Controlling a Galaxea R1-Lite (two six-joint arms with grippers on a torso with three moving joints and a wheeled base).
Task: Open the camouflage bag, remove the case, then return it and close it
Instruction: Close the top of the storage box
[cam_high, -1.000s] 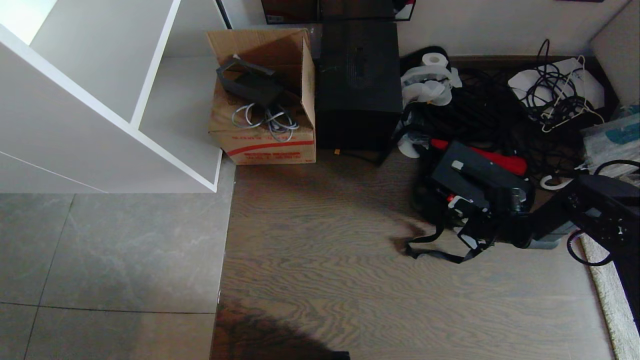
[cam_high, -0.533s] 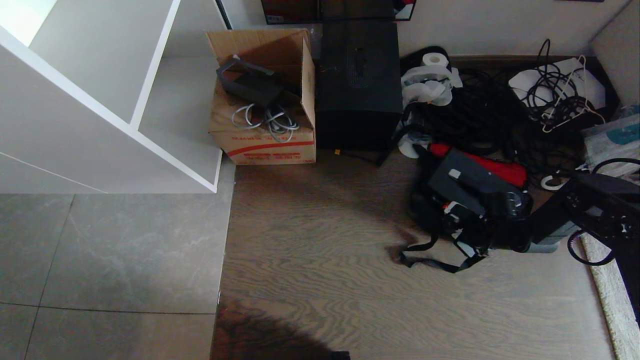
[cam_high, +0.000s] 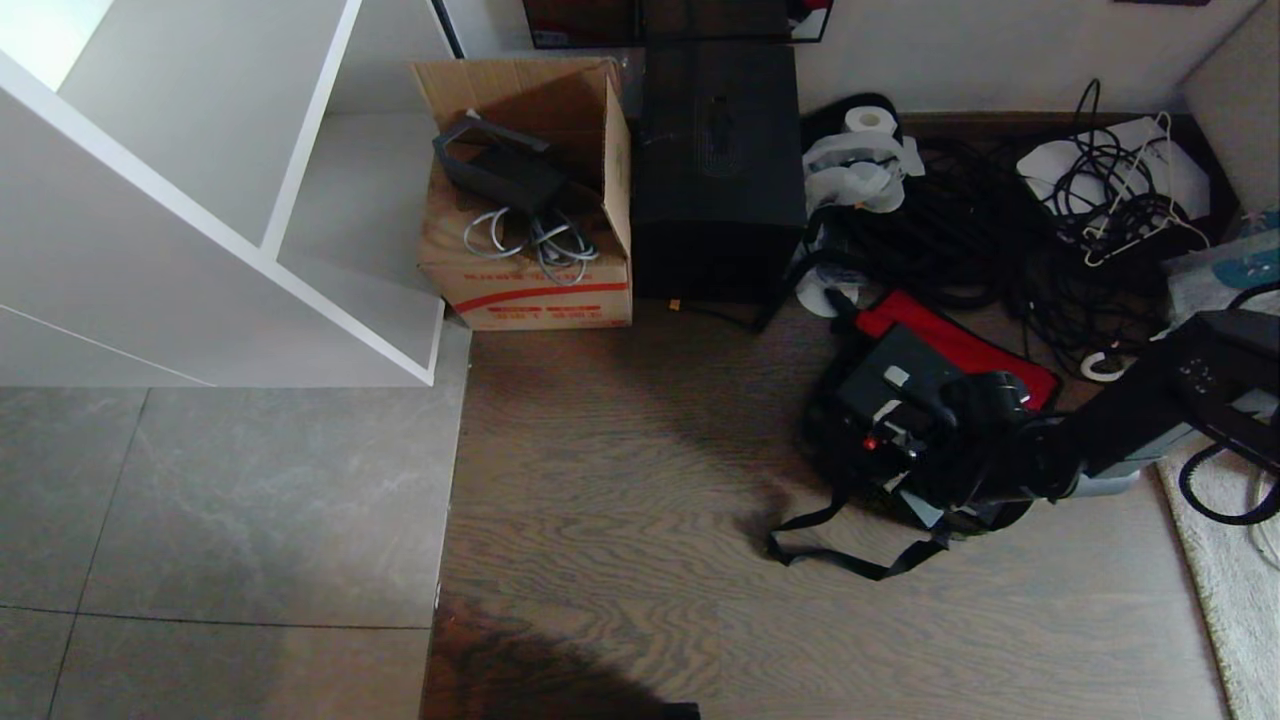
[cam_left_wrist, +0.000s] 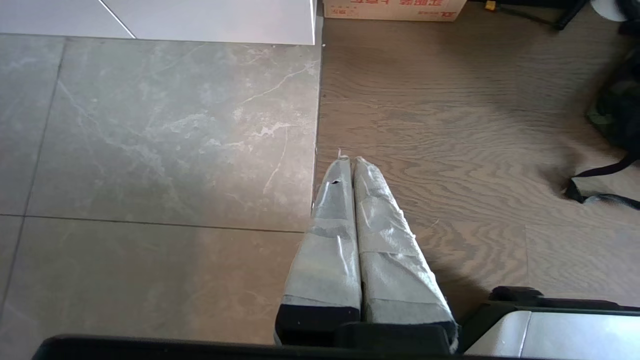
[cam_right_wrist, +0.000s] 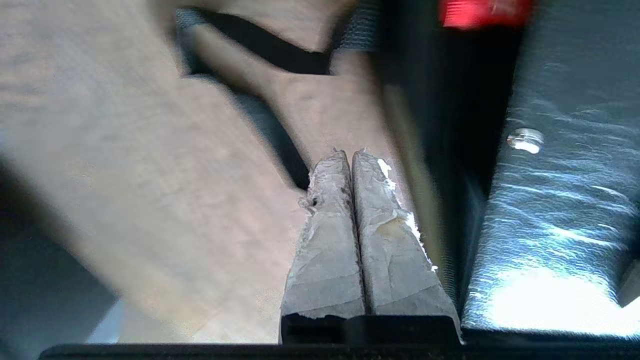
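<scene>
**Right pincer clenched beside the black case**

Now the right gripper (cam_right_wrist: 348, 155) is clenched tight, its two taped fingers (cam_right_wrist: 325, 240) pressed together with nothing between them. It sits just beside the case (cam_high: 885, 385), near the small red latch (cam_high: 871, 442). In the head view, the right arm (cam_high: 1150, 400) reaches in from three o'clock.

The case leans half out of the camouflage bag (cam_high: 850, 450), which lies open at about three o'clock on the floor. Its red lining (cam_high: 960, 345) shows behind the case, and its black strap (cam_high: 850, 555) trails toward six o'clock.

The left gripper (cam_left_wrist: 352, 162) is clenched too, holding nothing, and hangs above the line where the grey tiles (cam_left_wrist: 150, 140) meet the wood floor (cam_high: 620, 480).

At twelve o'clock stands a cardboard box (cam_high: 530, 260) with red writing too small to read. Grey cables (cam_high: 530, 240) lie in it. A tall black box (cam_high: 715, 170) stands just beside it. Black wires (cam_high: 1000, 240) pile up at two o'clock by the wall. A white shelf (cam_high: 200, 200) fills ten o'clock. A pale rug (cam_high: 1230, 590) lies at four o'clock.
</scene>
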